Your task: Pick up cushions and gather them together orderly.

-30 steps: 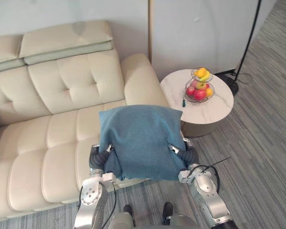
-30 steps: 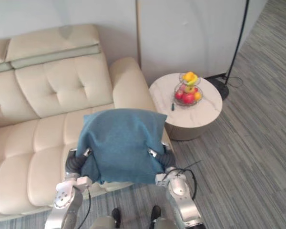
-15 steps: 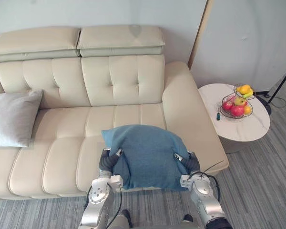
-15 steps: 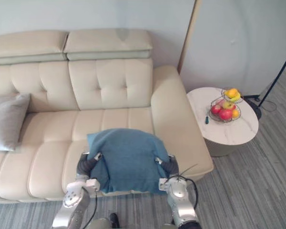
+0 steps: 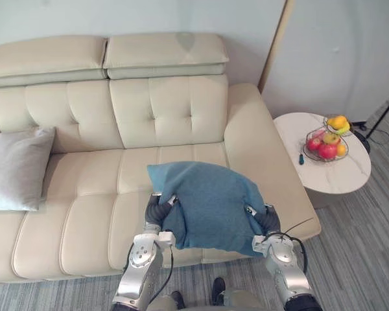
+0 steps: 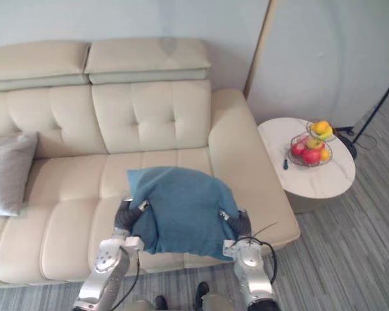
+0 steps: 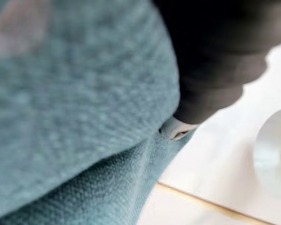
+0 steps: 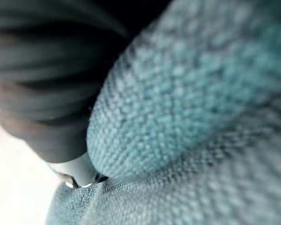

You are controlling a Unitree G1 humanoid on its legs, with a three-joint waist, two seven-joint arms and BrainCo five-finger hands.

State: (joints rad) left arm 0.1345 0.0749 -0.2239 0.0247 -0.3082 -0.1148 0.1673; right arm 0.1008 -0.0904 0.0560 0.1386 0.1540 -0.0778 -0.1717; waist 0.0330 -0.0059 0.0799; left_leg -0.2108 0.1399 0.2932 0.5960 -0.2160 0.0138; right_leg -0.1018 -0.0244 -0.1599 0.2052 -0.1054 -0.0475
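From the left eye view I see the blue cushion (image 5: 211, 204) carried between both arms over the front edge of the sofa (image 5: 149, 110), above the seat section nearest the sofa's armrest. The left hand (image 5: 157, 208) is pressed into one side of it and the right hand (image 5: 266, 219) into the other, each with its dark ribbed cover tucked against the fabric. Both hands are clamped on the cushion. A grey cushion (image 5: 16, 167) leans against the sofa's backrest at the opposite end, well apart from the blue one. A round table (image 5: 330, 172) stands just beside the sofa's armrest, carrying a fruit basket (image 5: 325, 142). The right eye view gives me the same layout. In the left wrist view the blue weave lies right against the ribbed cover, with cream sofa beyond it. The right wrist view shows the weave bulging against that hand's cover too.
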